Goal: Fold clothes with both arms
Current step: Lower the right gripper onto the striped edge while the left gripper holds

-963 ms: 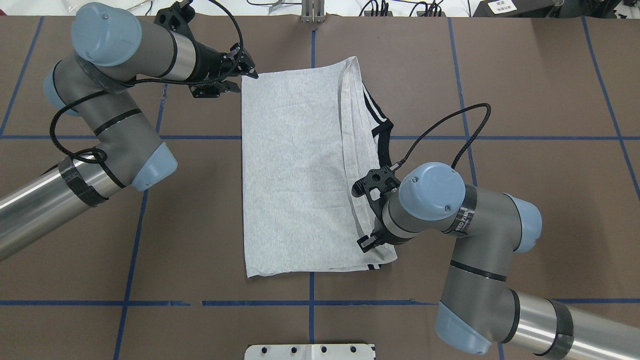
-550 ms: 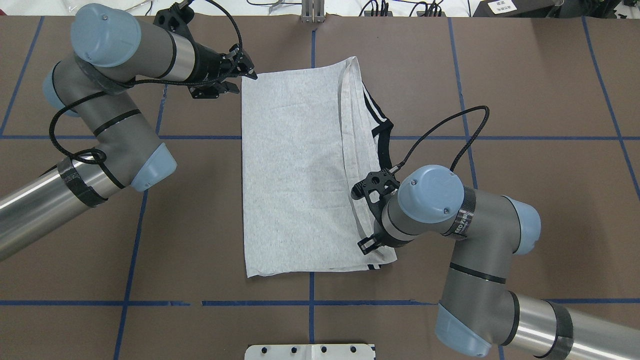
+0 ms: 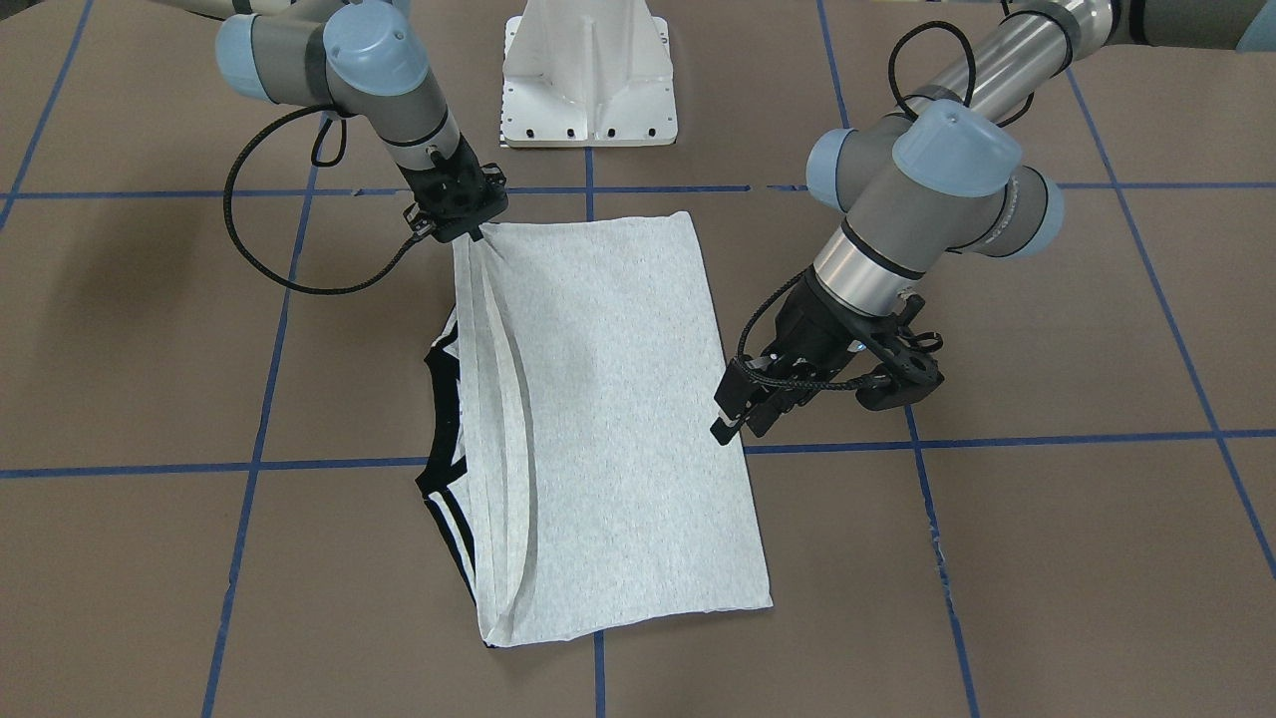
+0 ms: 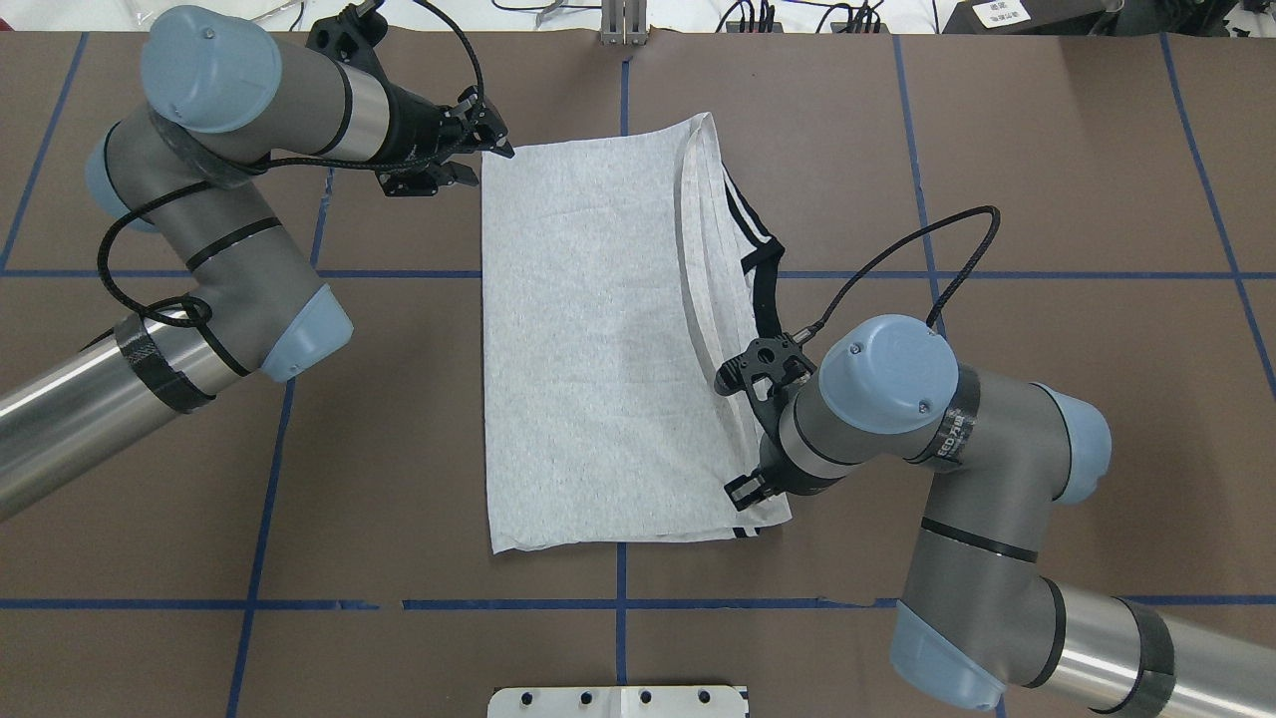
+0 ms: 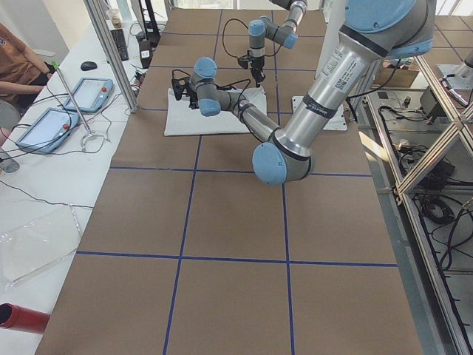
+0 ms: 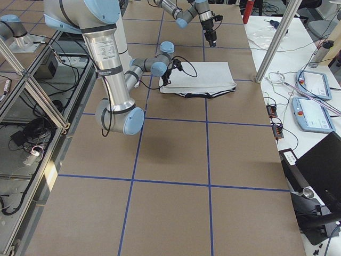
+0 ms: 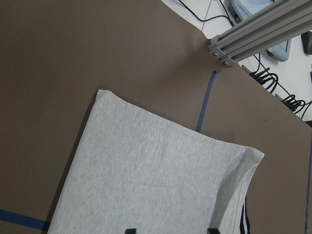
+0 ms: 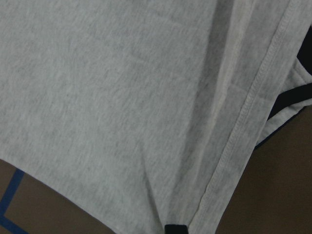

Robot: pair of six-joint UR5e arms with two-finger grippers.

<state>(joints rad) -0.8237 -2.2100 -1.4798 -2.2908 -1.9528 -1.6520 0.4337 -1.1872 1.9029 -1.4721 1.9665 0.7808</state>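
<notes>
T-shirt [image 4: 588, 349]: heather-grey knit folded oblong, black stripes overhead centre-right; right gripper [image 3: 469, 235] pinches its corner, left gripper [image 3: 738, 424] gapes.

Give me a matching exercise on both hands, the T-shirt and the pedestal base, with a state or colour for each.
1 left hand
2 right hand
3 T-shirt
4 pedestal base

A white
B shut on a shirt corner
C open, above the shirt's edge
D grey, folded on the table

Pairs: 1-C, 2-B, 3-D, 4-A
</notes>
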